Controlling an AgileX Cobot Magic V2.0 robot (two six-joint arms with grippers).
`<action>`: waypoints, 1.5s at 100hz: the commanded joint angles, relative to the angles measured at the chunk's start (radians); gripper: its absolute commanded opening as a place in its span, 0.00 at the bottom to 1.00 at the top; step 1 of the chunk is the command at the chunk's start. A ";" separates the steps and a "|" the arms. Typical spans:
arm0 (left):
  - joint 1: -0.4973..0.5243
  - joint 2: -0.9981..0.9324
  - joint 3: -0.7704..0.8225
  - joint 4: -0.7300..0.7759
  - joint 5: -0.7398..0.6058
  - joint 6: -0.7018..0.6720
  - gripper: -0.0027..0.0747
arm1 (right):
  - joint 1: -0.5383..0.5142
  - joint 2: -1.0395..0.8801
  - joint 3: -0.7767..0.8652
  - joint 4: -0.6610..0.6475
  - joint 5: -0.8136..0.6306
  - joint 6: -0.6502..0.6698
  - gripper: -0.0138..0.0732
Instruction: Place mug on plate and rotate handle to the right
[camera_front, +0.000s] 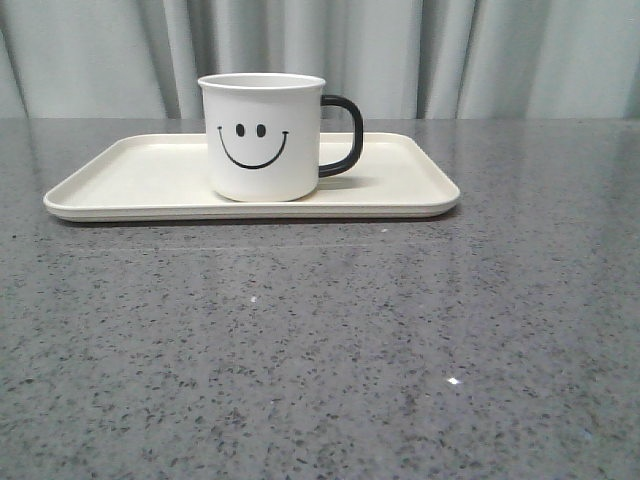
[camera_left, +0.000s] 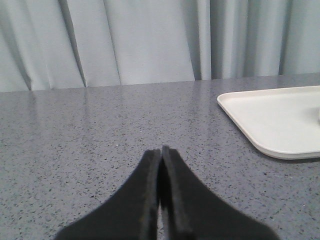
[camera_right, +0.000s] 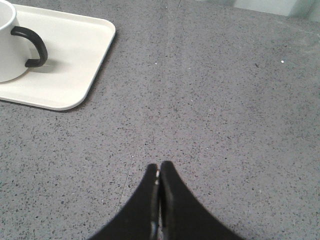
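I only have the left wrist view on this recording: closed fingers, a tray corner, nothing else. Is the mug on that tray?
Observer: Yes. In the front view the mug stands upright on the plate.
Operator: Which way does its handle point?
Observer: The handle points to the right in the front view, smiley face toward the camera.
Operator: Is the right gripper near it?
Observer: No. The right gripper is shut and empty over bare table, apart from the plate.
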 joint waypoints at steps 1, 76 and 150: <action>0.002 -0.029 0.011 -0.011 -0.086 -0.008 0.01 | -0.005 0.004 -0.025 0.006 -0.066 -0.001 0.08; 0.002 -0.029 0.011 -0.011 -0.086 -0.008 0.01 | -0.005 -0.076 0.048 -0.059 -0.198 0.022 0.08; 0.002 -0.029 0.011 -0.011 -0.086 -0.008 0.01 | 0.058 -0.550 0.631 -0.245 -0.584 0.275 0.08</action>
